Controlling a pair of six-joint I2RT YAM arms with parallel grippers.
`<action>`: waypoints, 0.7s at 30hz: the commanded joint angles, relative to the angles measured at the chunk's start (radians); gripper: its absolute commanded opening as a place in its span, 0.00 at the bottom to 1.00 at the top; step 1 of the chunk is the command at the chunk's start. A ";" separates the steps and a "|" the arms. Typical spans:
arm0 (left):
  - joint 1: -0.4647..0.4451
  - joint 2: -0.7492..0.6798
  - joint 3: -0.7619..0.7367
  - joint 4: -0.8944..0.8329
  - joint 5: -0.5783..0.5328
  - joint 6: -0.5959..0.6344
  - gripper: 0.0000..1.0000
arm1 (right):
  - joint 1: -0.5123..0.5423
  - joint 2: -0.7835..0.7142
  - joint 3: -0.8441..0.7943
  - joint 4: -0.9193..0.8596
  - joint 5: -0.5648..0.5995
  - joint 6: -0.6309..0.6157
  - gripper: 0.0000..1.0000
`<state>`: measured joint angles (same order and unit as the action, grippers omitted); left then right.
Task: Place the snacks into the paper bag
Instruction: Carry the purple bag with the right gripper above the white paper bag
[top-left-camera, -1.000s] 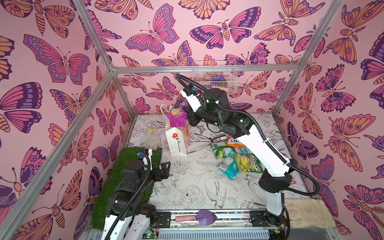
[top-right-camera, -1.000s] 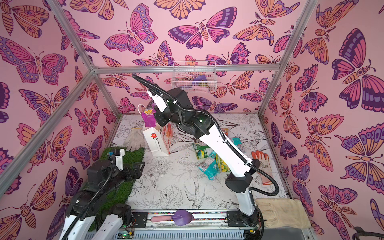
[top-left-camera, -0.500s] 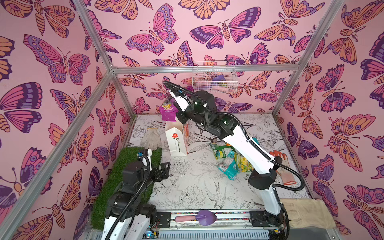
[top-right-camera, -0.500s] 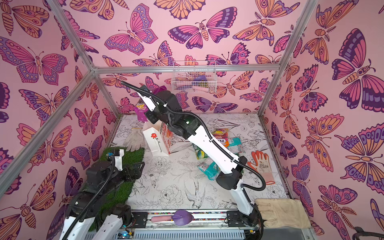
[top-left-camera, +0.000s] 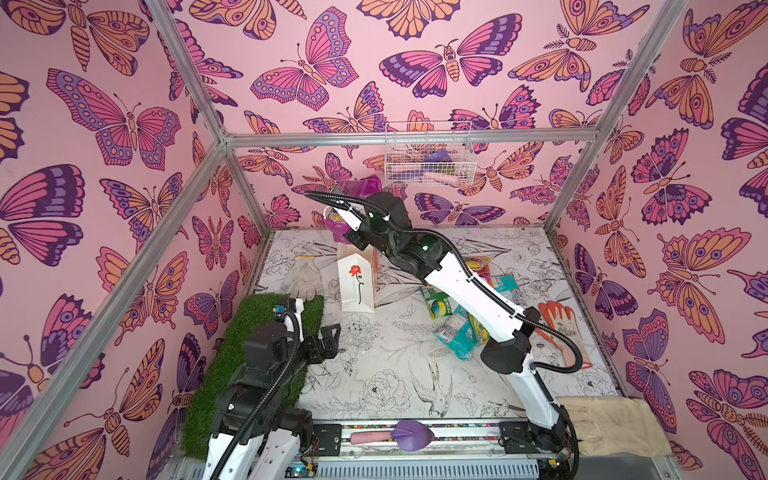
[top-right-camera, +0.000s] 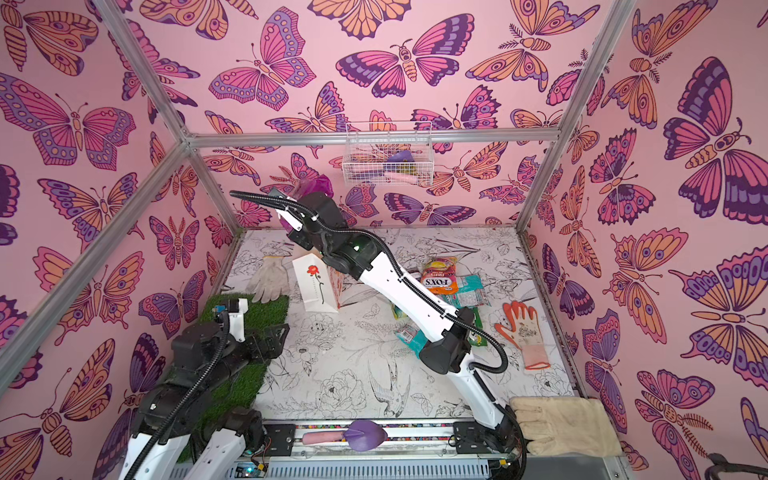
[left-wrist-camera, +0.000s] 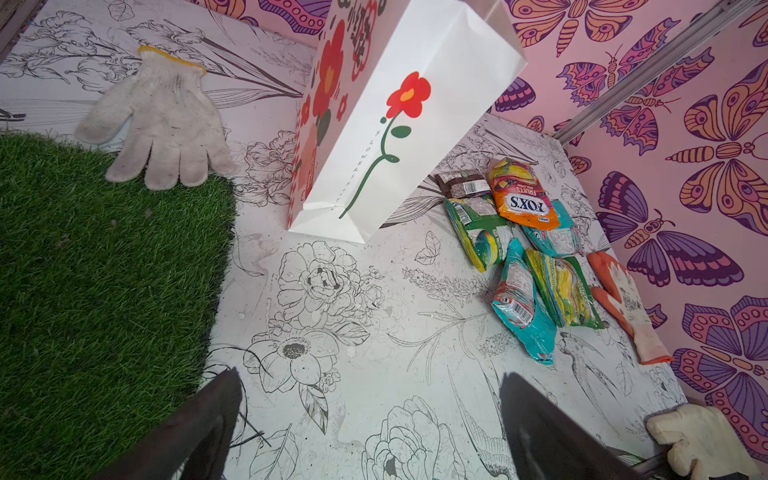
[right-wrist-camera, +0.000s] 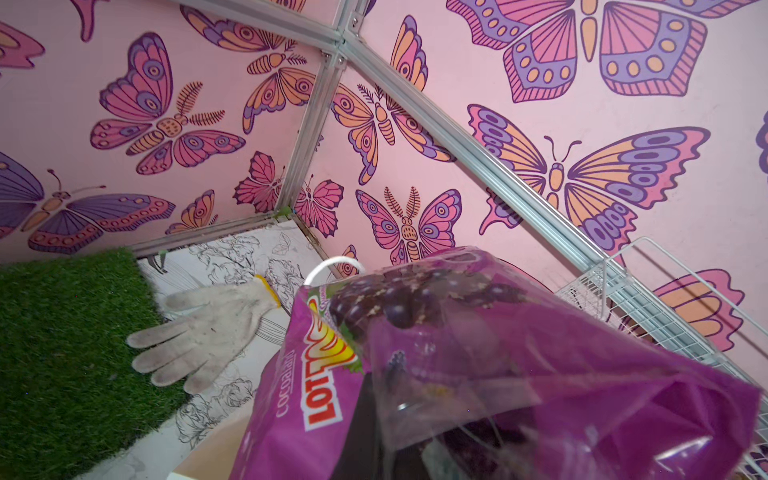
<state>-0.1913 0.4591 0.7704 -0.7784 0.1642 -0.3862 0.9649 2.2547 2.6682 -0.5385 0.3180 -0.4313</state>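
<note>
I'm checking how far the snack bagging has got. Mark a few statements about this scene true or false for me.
1. The right end effector grips the purple grape pack, lifted off the table. True.
2. The left end effector holds a snack. False: it is open and empty.
3. The paper bag lies flat on its side. False: it stands upright.
4. The orange FOX'S bag lies on the table, outside the paper bag. True.

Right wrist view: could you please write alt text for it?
A purple grape pack fills the foreground, above the paper bag's white cord handle. Behind it, a white glove lies partly on a green grass mat.
</note>
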 joint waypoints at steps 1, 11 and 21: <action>-0.006 -0.008 -0.016 0.012 -0.008 -0.006 0.99 | 0.010 -0.026 0.024 0.109 0.056 -0.095 0.00; -0.006 -0.007 -0.017 0.011 -0.008 -0.006 0.99 | 0.060 -0.023 -0.014 0.163 0.168 -0.280 0.00; -0.006 -0.008 -0.017 0.010 -0.009 -0.006 0.99 | 0.064 -0.062 -0.117 0.175 0.226 -0.317 0.00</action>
<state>-0.1913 0.4591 0.7704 -0.7784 0.1642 -0.3862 1.0302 2.2559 2.5458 -0.4625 0.4931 -0.6991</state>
